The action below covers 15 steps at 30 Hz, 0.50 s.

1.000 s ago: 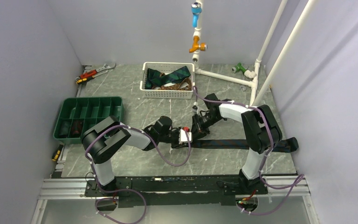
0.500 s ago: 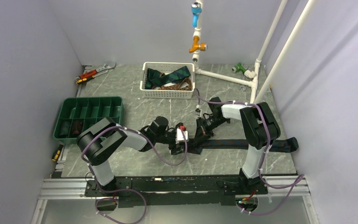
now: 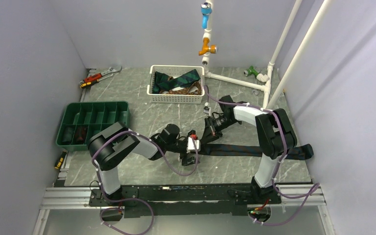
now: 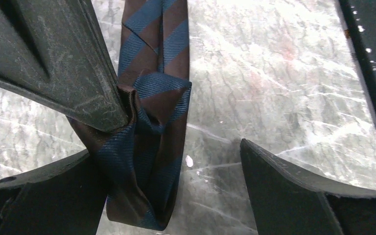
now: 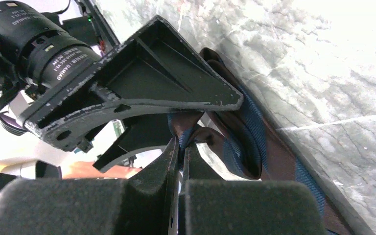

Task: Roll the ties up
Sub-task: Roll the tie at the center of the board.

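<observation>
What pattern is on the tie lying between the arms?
The tie has diagonal navy and brown stripes; left wrist view shows it best.

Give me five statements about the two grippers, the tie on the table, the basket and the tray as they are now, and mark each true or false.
1. The left gripper is open, with the striped tie between its jaws. True.
2. The right gripper is open and clear of the striped tie. False: it is shut on a fold of it.
3. The white basket holds other ties. True.
4. The striped tie is rolled up completely. False: most of it lies stretched out along the table toward the right edge.
5. The green tray stands to the right of the white basket. False: it stands to its left and nearer the arms.
</observation>
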Tool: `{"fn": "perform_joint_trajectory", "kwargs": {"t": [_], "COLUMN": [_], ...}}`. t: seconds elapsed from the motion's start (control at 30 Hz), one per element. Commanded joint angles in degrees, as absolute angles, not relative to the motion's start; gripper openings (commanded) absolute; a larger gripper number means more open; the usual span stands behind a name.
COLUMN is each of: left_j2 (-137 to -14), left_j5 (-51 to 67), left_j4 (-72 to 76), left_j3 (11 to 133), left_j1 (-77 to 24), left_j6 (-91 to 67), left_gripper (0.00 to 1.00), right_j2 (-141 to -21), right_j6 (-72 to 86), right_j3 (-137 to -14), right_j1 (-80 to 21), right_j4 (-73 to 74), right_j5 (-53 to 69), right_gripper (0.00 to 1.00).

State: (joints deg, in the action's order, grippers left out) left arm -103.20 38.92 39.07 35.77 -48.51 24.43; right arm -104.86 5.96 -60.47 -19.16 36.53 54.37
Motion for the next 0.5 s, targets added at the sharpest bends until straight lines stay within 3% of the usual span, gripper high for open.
{"fn": "perform_joint_trajectory", "kwargs": {"t": [0.0, 0.07, 0.3, 0.43, 0.47], "left_j2": [-105.4, -106.1, -107.5, -109.6, -109.7], "left_j5": [34.3, 32.6, 33.0, 33.7, 34.3], "left_j4": [42.7, 43.9, 46.5, 44.7, 43.3], "left_j3": [36.7, 36.9, 38.2, 40.6, 41.1], "left_j1": [-49.6, -49.6, -49.7, -49.9, -50.0], "left_j6": [26.5, 26.2, 25.2, 25.3, 25.8], "left_gripper": [0.99, 0.99, 0.8, 0.8, 0.73], "right_j2": [-102.1, -101.9, -102.1, -102.1, -102.1], "right_j6": [4.9, 5.1, 5.3, 5.6, 5.3], "right_j3": [-63.3, -63.7, -64.5, -64.8, -65.0], "right_j1": [-19.6, -19.9, -20.2, -20.1, -20.1], "right_j4": [38.3, 38.7, 38.9, 38.9, 39.3], "right_j5": [57.8, 57.9, 59.0, 59.3, 59.2], "right_gripper": [0.0, 0.0, 0.0, 0.0, 0.0]}}
